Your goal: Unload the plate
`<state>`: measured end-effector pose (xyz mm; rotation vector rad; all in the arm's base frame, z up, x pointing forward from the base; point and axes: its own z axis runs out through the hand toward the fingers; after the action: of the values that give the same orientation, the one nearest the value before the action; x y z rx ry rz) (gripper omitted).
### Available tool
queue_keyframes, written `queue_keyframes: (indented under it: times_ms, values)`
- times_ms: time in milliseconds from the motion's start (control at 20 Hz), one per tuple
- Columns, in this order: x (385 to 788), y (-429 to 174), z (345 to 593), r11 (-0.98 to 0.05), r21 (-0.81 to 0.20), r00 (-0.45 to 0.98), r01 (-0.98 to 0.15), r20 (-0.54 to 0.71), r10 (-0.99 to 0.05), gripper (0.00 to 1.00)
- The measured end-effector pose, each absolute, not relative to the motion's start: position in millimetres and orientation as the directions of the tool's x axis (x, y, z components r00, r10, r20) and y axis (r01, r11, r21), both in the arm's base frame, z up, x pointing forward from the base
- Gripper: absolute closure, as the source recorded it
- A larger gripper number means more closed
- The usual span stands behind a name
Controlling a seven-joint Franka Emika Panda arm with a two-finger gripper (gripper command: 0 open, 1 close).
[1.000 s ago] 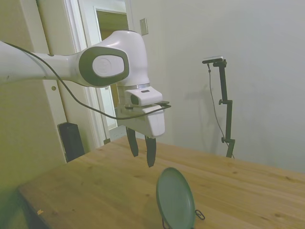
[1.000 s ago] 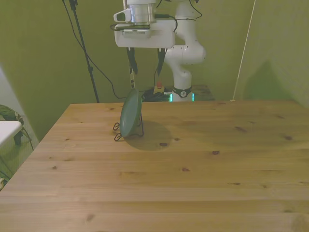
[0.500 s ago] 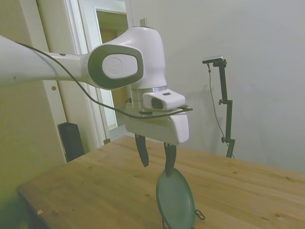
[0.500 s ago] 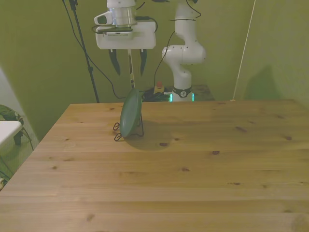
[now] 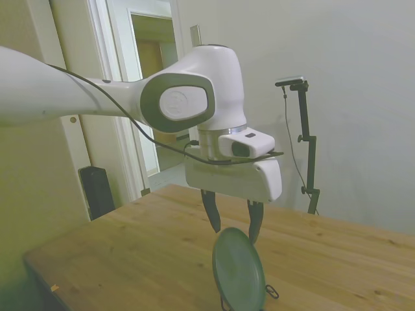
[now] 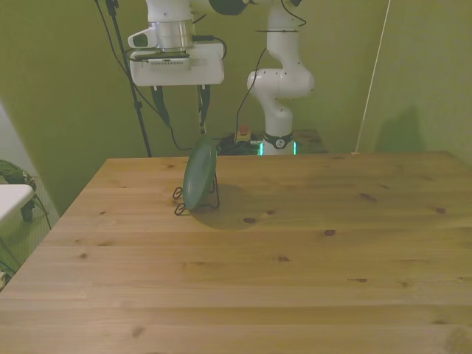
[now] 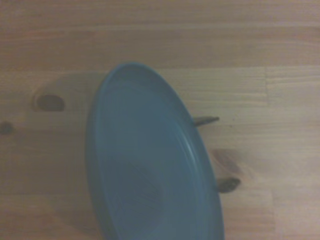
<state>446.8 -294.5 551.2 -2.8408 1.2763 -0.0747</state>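
Plate [image 5: 238, 270] stands on edge in thin black wire rack [image 6: 209, 198] on bench [image 6: 295, 251], leaning slightly, toward front view's left and far side of bench. End effector [image 5: 232, 223] hangs directly above plate's top rim, apart from it, fingers spread, holding nothing. Fingers appear to straddle rim line; front view puts them a little to its left. Wrist view looks down into plate's concave face [image 7: 150, 165]. Arm reaches in high, wrist pointing straight down. Likely next: descend, close on rim.
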Motion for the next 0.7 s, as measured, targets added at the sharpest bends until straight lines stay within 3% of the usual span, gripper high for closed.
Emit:
queue_keyframes:
  times_ms: [700]
  values:
    - [436,-305,522,-0.694,-0.369,0.753,-0.618,-0.027,-0.657,0.00]
